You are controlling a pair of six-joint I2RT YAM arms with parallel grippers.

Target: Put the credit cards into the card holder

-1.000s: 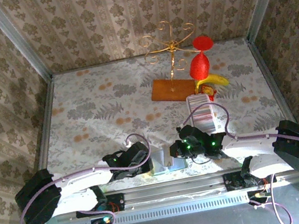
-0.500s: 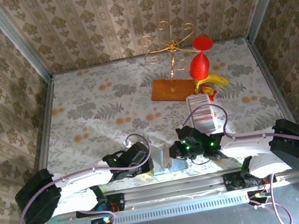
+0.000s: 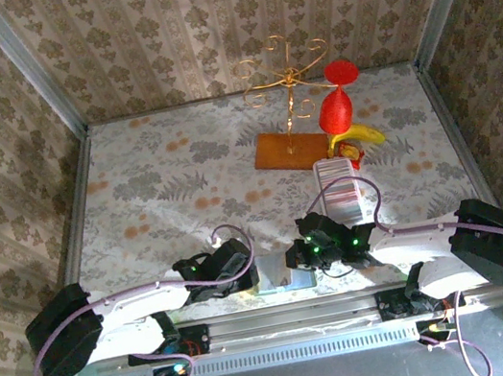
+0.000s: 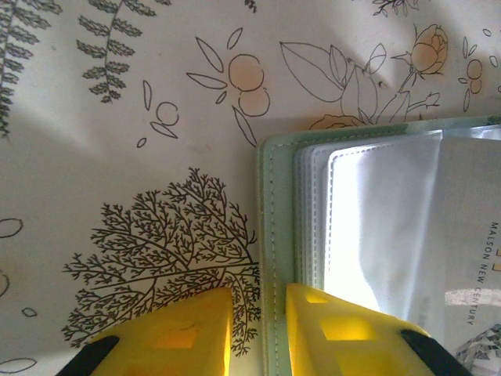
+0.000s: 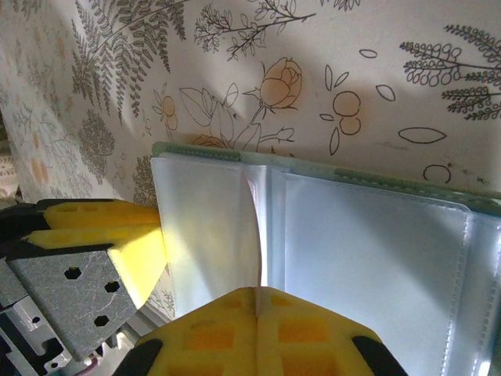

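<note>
Right gripper (image 5: 257,298) pinches tight on a clear leaf of the open wallet (image 5: 376,251); left gripper (image 4: 258,293), slightly parted, straddles its edge; lettered sheet (image 4: 470,204) sits in one pocket.

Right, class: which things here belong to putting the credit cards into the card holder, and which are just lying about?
Belongs to the job: grey-green folding card holder with clear pockets; pale pinkish plastic credit cards, standing in the long white ribbed tray.
Just lying about: brown wooden board; gold wire stand; red and yellow toy.
</note>
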